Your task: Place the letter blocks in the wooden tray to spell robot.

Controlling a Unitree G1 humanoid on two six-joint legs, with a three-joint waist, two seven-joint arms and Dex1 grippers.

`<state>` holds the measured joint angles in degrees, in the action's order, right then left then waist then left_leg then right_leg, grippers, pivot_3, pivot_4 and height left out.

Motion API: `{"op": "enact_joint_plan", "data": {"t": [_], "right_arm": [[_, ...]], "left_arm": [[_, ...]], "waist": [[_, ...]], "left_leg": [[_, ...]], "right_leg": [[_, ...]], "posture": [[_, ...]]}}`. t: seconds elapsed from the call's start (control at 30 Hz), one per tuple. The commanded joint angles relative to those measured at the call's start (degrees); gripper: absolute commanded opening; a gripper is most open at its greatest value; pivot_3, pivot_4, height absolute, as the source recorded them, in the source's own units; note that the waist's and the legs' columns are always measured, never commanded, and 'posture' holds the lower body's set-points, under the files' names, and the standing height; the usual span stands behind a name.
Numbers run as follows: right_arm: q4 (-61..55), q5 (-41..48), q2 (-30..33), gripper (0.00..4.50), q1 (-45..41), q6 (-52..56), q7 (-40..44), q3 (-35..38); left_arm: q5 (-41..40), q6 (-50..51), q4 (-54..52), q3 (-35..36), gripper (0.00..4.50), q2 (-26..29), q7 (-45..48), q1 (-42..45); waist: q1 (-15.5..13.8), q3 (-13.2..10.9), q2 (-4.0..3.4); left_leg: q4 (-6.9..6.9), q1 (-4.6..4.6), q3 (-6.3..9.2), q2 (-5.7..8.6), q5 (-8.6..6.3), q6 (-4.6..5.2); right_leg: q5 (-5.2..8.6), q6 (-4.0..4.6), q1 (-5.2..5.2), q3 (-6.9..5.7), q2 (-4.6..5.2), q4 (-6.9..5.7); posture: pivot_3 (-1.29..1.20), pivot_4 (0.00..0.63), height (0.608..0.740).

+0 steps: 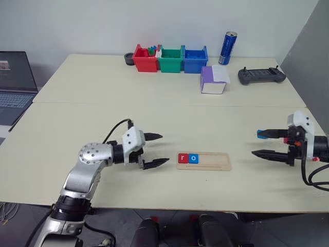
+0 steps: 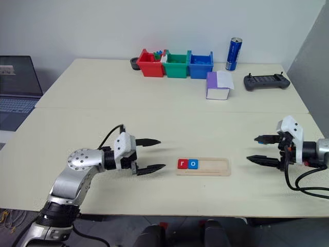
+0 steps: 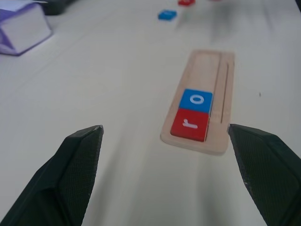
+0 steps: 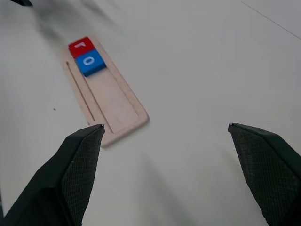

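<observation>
On the table (image 1: 103, 118) in front of me, the wooden tray (image 1: 213, 161) lay between my two tools, with a red "r" block (image 1: 183, 158) and a blue "o" block (image 1: 193, 158) side by side at its left end. My left tool (image 1: 153, 150) hung just left of the tray, pointing toward it, fingers spread and empty. My right tool (image 1: 263, 143) hovered well off the tray's right end, pointing back toward it, jaws wide apart and holding nothing. At the far edge stood red, green and blue bins (image 1: 169, 59), a blue can (image 1: 227, 48), a purple-and-white box (image 1: 213, 80) and a dark controller (image 1: 261, 76). A laptop (image 1: 15, 85) sat to my left.
</observation>
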<state>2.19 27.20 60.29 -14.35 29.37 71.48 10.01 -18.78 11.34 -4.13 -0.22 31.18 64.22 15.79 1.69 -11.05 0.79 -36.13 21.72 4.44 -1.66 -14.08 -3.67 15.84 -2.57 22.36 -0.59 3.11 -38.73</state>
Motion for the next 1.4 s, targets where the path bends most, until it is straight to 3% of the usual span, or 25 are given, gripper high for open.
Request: {"op": "enact_joint_plan", "data": {"t": [0.03, 0.3, 0.57, 1.4], "right_arm": [[2.81, -0.35, 0.12, 4.5, -0.35, -2.0, 0.66, 1.9], [11.53, -2.4, -1.79, 4.5, -1.62, -5.11, -1.03, 1.61], [13.28, -3.48, -1.82, 4.5, -2.31, -6.17, -0.85, 1.99], [18.52, -4.11, 1.14, 4.5, -3.1, -7.42, -1.05, 5.23]], "left_arm": [[-7.93, 3.58, -5.98, 3.51, 4.47, -0.31, -0.35, -1.09], [-11.95, 2.4, -6.22, 6.81, 4.47, -0.18, -1.35, -3.41], [-12.26, 1.74, -8.02, 5.53, 4.47, 1.17, 1.12, -5.0], [-18.71, 12.2, -16.06, 6.52, 4.47, 7.1, -0.71, -5.65]], "waist": [[0.0, 0.0, 0.0], [0.27, 0.0, -0.01], [0.06, 0.01, -0.03], [0.16, 0.01, -0.03]], "left_leg": [[0.0, 0.0, 0.0, 0.0, 0.0, 0.0], [0.0, -0.08, -0.01, 0.0, 0.0, 0.0], [0.0, -0.08, -0.03, 0.0, 0.0, 0.0], [0.01, -0.09, -0.03, 0.0, 0.0, 0.0]], "right_leg": [[0.0, 0.0, 0.0, 0.0, 0.0, 0.0], [0.0, 0.0, -0.03, 0.03, -0.01, -0.04], [0.0, 0.0, -0.03, 0.04, -0.01, -0.06], [0.01, -0.02, -0.04, 0.04, -0.01, -0.04]], "posture": [[0.0, 0.15, 0.74], [0.0, 0.15, 0.74], [0.0, 0.15, 0.74], [0.0, 0.15, 0.74]]}}
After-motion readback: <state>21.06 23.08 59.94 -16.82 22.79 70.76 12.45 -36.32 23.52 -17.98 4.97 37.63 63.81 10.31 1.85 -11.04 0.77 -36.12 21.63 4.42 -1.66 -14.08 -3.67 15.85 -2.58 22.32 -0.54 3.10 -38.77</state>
